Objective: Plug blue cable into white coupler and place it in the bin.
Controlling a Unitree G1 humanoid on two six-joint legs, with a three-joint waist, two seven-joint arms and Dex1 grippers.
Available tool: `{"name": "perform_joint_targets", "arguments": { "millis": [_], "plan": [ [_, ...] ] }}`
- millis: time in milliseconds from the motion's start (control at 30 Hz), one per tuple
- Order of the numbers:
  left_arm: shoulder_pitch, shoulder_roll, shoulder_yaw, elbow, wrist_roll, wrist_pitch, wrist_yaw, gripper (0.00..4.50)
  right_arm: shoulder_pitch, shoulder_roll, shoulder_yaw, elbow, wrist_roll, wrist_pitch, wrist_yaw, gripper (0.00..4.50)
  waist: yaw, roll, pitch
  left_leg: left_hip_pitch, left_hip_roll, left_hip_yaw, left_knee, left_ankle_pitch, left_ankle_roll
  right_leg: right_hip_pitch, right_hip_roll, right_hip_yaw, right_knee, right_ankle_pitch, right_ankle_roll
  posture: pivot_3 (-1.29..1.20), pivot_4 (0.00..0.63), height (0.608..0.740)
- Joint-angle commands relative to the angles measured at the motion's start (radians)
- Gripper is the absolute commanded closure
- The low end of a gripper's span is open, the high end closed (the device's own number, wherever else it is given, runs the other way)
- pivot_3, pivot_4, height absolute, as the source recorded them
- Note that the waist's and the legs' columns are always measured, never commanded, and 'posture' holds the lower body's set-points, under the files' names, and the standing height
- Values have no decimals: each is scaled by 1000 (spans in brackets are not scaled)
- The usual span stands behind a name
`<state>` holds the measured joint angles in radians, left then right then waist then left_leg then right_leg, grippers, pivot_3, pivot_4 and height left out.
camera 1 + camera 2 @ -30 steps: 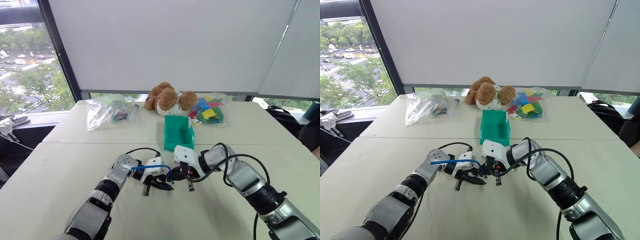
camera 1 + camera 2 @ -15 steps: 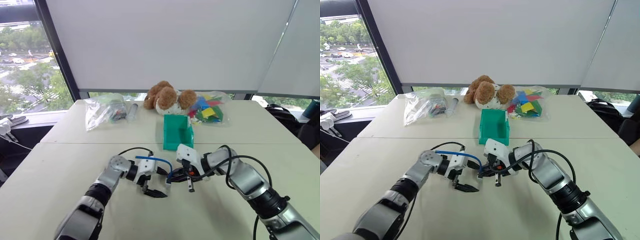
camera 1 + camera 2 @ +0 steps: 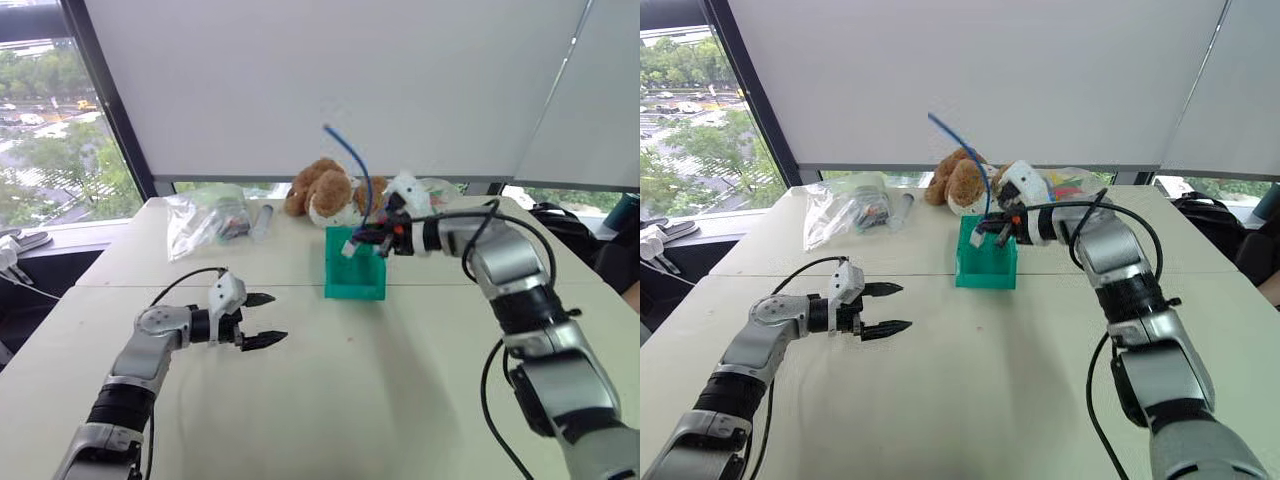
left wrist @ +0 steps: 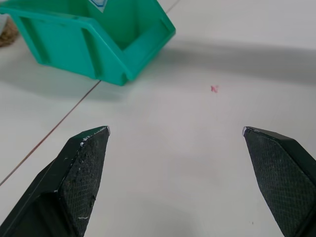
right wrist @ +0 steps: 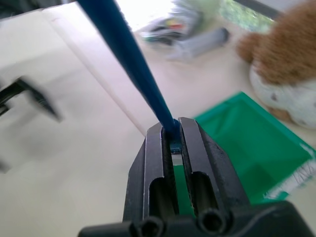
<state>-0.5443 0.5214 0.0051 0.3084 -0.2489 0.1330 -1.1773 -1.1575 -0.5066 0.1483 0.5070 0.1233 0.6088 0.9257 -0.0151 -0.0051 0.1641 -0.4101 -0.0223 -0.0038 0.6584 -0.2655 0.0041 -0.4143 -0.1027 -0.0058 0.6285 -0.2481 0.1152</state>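
My right gripper (image 3: 366, 237) is shut on the blue cable (image 3: 357, 165), pinching it near its lower end. The cable arcs up and back from the fingers, also plain in the right wrist view (image 5: 123, 47). A small white coupler (image 3: 349, 247) hangs at the cable's end just past the fingertips, over the teal-green bin (image 3: 356, 278). The bin stands mid-table, and part of it lies beyond the fingers in the right wrist view (image 5: 256, 158). My left gripper (image 3: 276, 317) hovers open and empty over bare table, left of the bin (image 4: 98, 37).
A brown teddy bear (image 3: 325, 193) sits behind the bin. A clear bag (image 3: 205, 222) and a grey tube (image 3: 262, 222) lie at the back left. A bag of colourful pieces (image 3: 1070, 185) lies behind my right forearm. A seam (image 3: 150, 286) crosses the table.
The left gripper opened, let go of the cable and drew back to the left. The right gripper rose and went forward, carrying cable and coupler from the table to above the bin.
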Motion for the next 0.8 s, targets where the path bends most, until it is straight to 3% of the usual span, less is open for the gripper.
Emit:
{"name": "perform_joint_targets", "arguments": {
  "millis": [33, 233, 400, 533, 700, 800],
  "plan": [
    [12, 4, 28, -77, -31, 23, 43, 57, -96, 57, -24, 251, -23, -77, -46, 4500, -3, 0, 0, 0, 0, 0, -1, 0, 0, 0, 0, 0, 0, 0, 0, 0, 150, 740],
    [47, 6, 34, -133, -45, 47, 95, 57, -208, 141, -57, 630, -58, -205, -146, 4500, -6, 0, 0, -1, 0, 3, -11, 4, -5, -10, 1, 1, 3, 0, 0, 0, 150, 740],
    [80, 15, 37, -196, -63, 94, 127, 0, -245, 168, -102, 739, -64, -255, -198, 2412, -8, 0, 0, -2, 0, 5, -11, 4, -5, -11, 3, 1, 2, 0, 0, 0, 150, 740],
    [96, 24, 48, -236, -83, 126, 148, 0, -293, 159, -149, 748, -50, -266, -197, 203, -8, 1, 0, -2, 0, 5, -10, 4, -6, -10, 3, 1, 3, 0, 0, 0, 150, 740],
    [109, 46, 50, -283, -106, 172, 159, 0, -342, 97, -179, 687, -43, -244, -121, 38, -6, 1, 1, -2, 0, 5, -10, 4, -6, -10, 4, 1, 3, 0, 0, 0, 150, 740],
    [120, 63, 59, -315, -129, 201, 162, 0, -293, 22, -163, 525, -43, -180, -23, 38, -2, 1, 0, -2, 0, 5, -10, 4, -6, -10, 4, 1, 2, 0, 0, 0, 150, 740]
  ]
}}
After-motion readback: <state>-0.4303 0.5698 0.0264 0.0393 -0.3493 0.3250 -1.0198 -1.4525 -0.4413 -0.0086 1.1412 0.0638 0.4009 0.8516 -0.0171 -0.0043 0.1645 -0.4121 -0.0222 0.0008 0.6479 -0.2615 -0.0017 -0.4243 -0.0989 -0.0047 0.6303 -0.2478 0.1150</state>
